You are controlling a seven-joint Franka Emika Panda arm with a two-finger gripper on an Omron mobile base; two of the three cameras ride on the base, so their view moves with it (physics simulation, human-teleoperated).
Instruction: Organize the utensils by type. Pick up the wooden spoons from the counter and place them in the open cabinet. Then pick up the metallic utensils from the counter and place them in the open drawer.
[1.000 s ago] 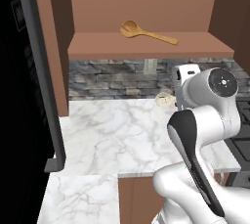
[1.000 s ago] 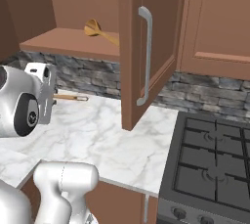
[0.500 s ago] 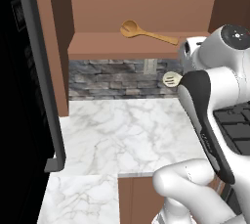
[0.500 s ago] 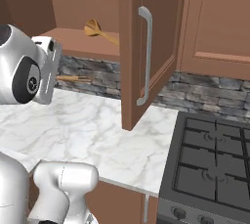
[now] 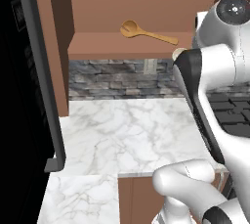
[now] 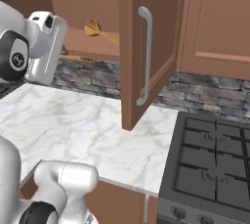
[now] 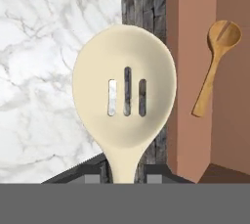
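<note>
Already we had one wooden spoon lying on the open cabinet shelf. Our end effector gripped the slotted pale spoon by its handle, raised above the bench beside the shelf edge. No metal utensils were in sight, we judged.

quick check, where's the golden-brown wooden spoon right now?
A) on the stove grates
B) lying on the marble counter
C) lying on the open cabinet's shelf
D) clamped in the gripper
C: the golden-brown wooden spoon lies on the open cabinet's shelf, while the gripper holds the other one, the pale slotted spoon.
</note>
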